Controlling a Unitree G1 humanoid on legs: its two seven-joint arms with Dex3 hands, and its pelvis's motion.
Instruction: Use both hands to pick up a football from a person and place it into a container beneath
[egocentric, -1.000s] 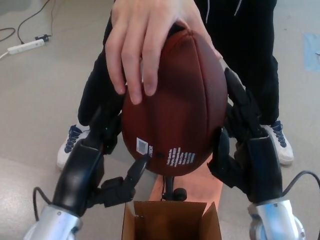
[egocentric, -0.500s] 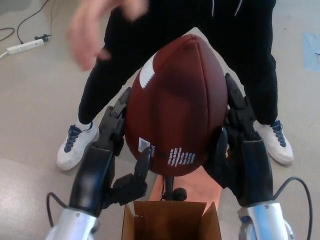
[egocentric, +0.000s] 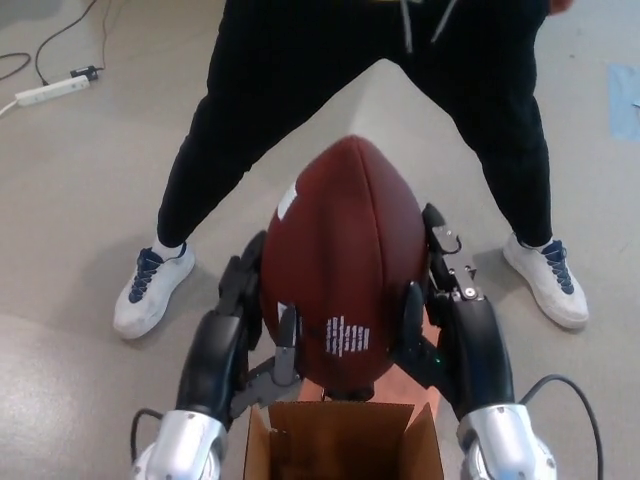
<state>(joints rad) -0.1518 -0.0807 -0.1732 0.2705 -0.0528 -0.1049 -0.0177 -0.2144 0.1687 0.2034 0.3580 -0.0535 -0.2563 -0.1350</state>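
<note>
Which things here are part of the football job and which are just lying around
Job: football, left hand, right hand, cardboard box below, person who handed it over.
Lying about: power strip, cable, blue tape.

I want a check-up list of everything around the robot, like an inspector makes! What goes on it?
Surface: grey smooth floor, no table.
Job's things: brown oval leather football held above the open brown cardboard box.
Clutter: blue tape patch at the right edge.
Hands: left hand and right hand press the ball's two sides.
Cables: white power strip with dark cords, top left; black wires by both wrists.
Surroundings: person in black trousers and white sneakers standing opposite.
</note>
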